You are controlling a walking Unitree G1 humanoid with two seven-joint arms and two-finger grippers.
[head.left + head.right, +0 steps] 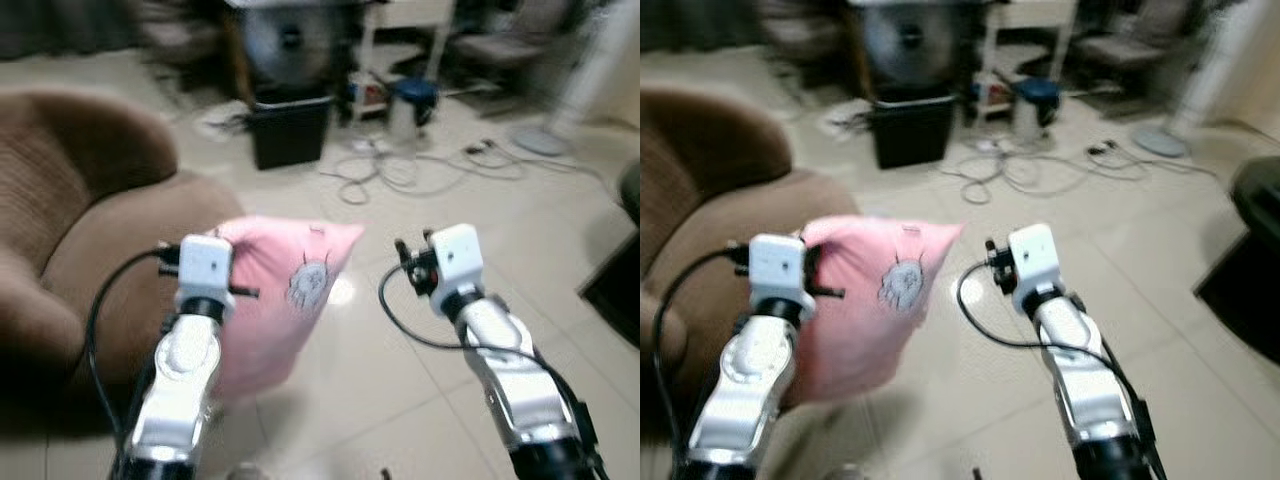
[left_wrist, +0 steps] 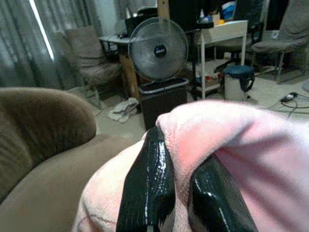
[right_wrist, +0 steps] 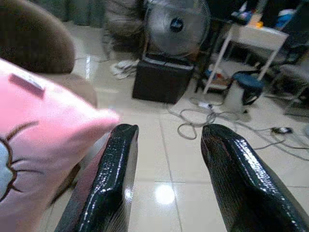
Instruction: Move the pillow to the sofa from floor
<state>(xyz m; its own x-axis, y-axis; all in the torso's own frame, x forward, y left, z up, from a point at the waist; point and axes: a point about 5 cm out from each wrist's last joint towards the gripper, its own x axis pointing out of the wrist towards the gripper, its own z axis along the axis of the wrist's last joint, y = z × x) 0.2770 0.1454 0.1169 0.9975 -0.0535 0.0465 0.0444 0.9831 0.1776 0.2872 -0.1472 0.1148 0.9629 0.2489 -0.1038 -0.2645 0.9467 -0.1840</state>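
A pink pillow (image 1: 285,290) with a small cartoon print hangs in the air in front of me, just off the edge of the brown sofa (image 1: 95,230). My left gripper (image 2: 181,193) is shut on the pillow's edge, pink fabric pinched between its black fingers (image 2: 149,188). My right gripper (image 3: 166,174) is open beside the pillow's far corner (image 3: 53,130) with nothing between its fingers (image 3: 231,179). It is held up to the right of the pillow.
A black bin (image 1: 290,130) with a fan (image 1: 290,40) behind it stands ahead. Loose cables (image 1: 400,170) lie on the tiled floor beside a blue-lidded pail (image 1: 410,105). A white table, chairs and a dark object at the right edge (image 1: 615,280) surround the open floor.
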